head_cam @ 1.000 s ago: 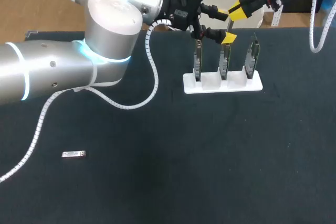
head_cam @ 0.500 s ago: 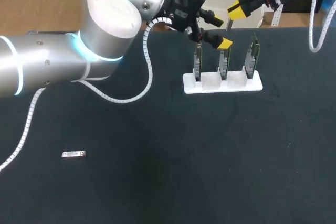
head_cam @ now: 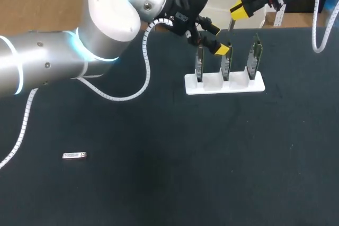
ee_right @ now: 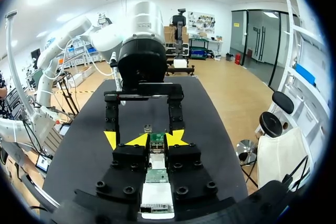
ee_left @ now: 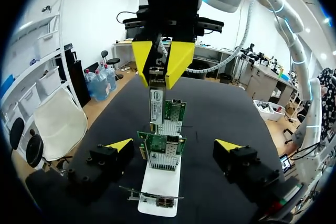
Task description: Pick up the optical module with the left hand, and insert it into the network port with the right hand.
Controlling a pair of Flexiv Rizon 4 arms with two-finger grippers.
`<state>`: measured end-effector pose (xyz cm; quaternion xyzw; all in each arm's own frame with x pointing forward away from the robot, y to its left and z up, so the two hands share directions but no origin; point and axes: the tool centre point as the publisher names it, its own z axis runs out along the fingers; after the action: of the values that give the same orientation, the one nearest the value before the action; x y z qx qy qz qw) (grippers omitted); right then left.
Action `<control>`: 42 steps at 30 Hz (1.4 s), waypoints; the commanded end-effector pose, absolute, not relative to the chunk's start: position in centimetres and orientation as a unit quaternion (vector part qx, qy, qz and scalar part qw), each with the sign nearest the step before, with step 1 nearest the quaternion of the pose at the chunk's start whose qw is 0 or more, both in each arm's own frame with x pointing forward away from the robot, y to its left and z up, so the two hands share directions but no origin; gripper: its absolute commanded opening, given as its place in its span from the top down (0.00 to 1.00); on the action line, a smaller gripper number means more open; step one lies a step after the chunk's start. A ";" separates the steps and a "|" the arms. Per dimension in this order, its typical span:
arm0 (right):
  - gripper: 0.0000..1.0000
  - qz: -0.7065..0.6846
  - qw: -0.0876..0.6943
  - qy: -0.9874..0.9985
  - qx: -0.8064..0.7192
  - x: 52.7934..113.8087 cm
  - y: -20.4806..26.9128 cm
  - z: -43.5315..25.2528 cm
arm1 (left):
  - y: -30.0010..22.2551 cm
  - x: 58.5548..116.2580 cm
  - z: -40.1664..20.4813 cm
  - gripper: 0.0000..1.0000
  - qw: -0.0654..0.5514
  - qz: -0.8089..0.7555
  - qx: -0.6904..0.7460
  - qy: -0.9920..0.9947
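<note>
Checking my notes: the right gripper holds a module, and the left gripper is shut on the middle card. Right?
No. The left gripper is open: the left wrist view shows its fingers apart on either side of the cards, touching none. The right gripper does hold a module.

Dark table seen from above. At 1 o'clock a white holder carries three upright circuit cards. The silver left arm enters from 9 o'clock. Its left gripper hovers by the left and middle cards, fingers spread. Farther out at 1 o'clock, the right gripper pinches a thin optical module. A small silver module lies at 8 o'clock.
</note>
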<state>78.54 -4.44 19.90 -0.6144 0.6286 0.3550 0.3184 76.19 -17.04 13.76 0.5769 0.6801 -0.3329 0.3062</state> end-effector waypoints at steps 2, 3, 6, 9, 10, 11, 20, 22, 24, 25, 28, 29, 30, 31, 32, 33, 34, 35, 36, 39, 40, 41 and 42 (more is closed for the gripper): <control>1.00 0.352 0.320 0.629 -0.615 78.2 -4.4 20.0 | -17.1 76.1 13.6 0.00 0.304 -0.330 0.578 0.681; 1.00 0.352 0.321 0.629 -0.615 78.2 -4.4 20.0 | -17.1 76.0 13.6 0.00 0.304 -0.328 0.579 0.682; 1.00 0.352 0.321 0.628 -0.616 78.2 -4.3 20.0 | -17.3 75.8 13.6 0.00 0.302 -0.325 0.581 0.682; 1.00 0.352 0.321 0.627 -0.616 78.1 -4.2 20.0 | -17.4 75.7 13.7 0.00 0.303 -0.321 0.585 0.681; 1.00 0.352 0.321 0.628 -0.616 78.1 -4.2 20.0 | -17.4 75.7 13.7 0.00 0.302 -0.321 0.585 0.680; 1.00 0.352 0.320 0.627 -0.616 78.1 -4.2 20.0 | -17.4 75.7 13.7 0.00 0.302 -0.320 0.586 0.681; 1.00 0.352 0.321 0.628 -0.616 78.1 -4.2 20.0 | -17.3 75.7 13.4 0.00 0.294 -0.319 0.584 0.686; 1.00 0.353 0.321 0.628 -0.615 78.1 -4.3 20.0 | -17.3 75.7 13.4 0.00 0.293 -0.319 0.584 0.686; 1.00 0.353 0.322 0.628 -0.615 78.1 -4.3 20.0 | -17.4 75.7 13.4 0.00 0.292 -0.318 0.587 0.685; 1.00 0.353 0.322 0.627 -0.615 78.1 -4.3 20.0 | -17.4 75.7 13.4 0.00 0.291 -0.318 0.588 0.684; 1.00 0.352 0.322 0.628 -0.615 78.1 -4.3 20.0 | -17.5 75.7 13.5 0.00 0.290 -0.318 0.591 0.682; 1.00 0.352 0.322 0.628 -0.615 78.1 -4.3 20.0 | -17.5 75.7 13.5 0.00 0.289 -0.318 0.591 0.682; 1.00 0.352 0.322 0.628 -0.615 78.1 -4.3 20.0 | -17.5 75.8 13.5 0.00 0.289 -0.317 0.592 0.682; 1.00 0.352 0.321 0.627 -0.616 78.1 -4.3 20.0 | -17.5 75.8 13.5 0.00 0.289 -0.317 0.592 0.682; 1.00 0.352 0.321 0.627 -0.616 78.1 -4.3 20.0 | -17.5 75.8 13.5 0.00 0.289 -0.317 0.592 0.682; 1.00 0.352 0.321 0.628 -0.616 78.1 -4.3 20.0 | -17.5 75.8 13.5 0.00 0.288 -0.317 0.593 0.682; 1.00 0.352 0.321 0.628 -0.616 78.1 -4.3 20.0 | -17.5 75.8 13.5 0.00 0.288 -0.317 0.592 0.682; 1.00 0.352 0.320 0.628 -0.616 78.1 -4.3 20.0 | -17.5 75.8 13.5 0.00 0.288 -0.317 0.593 0.682; 1.00 0.351 0.320 0.628 -0.616 78.1 -4.3 20.0 | -17.5 75.8 13.4 0.00 0.288 -0.318 0.593 0.682; 1.00 0.351 0.319 0.628 -0.617 78.1 -4.3 20.0 | -17.5 75.8 13.4 0.00 0.286 -0.315 0.594 0.682; 1.00 0.352 0.319 0.627 -0.617 78.1 -4.3 20.0 | -17.5 75.8 13.4 0.00 0.287 -0.314 0.594 0.683; 1.00 0.352 0.319 0.627 -0.617 78.1 -4.3 20.1 | -17.6 75.7 13.4 0.00 0.287 -0.314 0.595 0.682; 1.00 0.352 0.319 0.627 -0.618 78.1 -4.3 20.1 | -17.6 75.7 13.4 0.00 0.287 -0.314 0.595 0.682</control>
<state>78.33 -4.26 20.02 -0.6175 0.6266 0.3540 0.3173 75.51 -17.35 13.33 0.5941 0.6810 -0.3145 0.2906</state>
